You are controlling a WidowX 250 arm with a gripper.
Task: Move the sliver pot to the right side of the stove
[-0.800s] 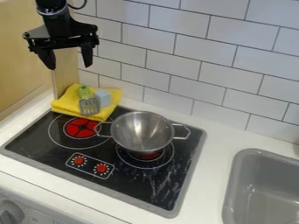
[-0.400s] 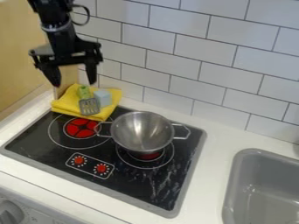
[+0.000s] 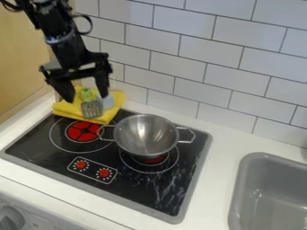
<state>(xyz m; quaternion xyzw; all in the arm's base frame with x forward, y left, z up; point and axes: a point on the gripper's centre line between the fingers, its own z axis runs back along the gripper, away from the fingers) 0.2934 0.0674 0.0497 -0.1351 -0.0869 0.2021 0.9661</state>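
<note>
Wide open and empty, the claw (image 3: pixel 87 98) hangs over the yellow cloth (image 3: pixel 64 109). Its two fingers are far apart, and nothing is pinched in them. I can't tell if the tips touch the cloth. Near them sit a little green toy (image 3: pixel 87 94), a blue block (image 3: pixel 108 103) and a gray toy turner (image 3: pixel 92 109).

Lower down and to the right of the claw is the silver pot (image 3: pixel 146 134). It stands upright on the black stove (image 3: pixel 135 191), over the back part of the right ring (image 3: pixel 150 172). So it looks like it is mostly on the right side now. The claw has no hold on it. I think the grab and any last push to the right are left to do, if the pot has to go all the way over. The left ring (image 3: pixel 81 131) is much closer to the claw.

Farthest from the claw, down and to the right, is the gray sink (image 3: pixel 240 193), cut off by the edge.

One finger hides a bit of the block. What the green toy is, I can't tell. The cloth hides a bit of the left ring. The pot hides its own bottom, so I can't tell if it sits flat.
</note>
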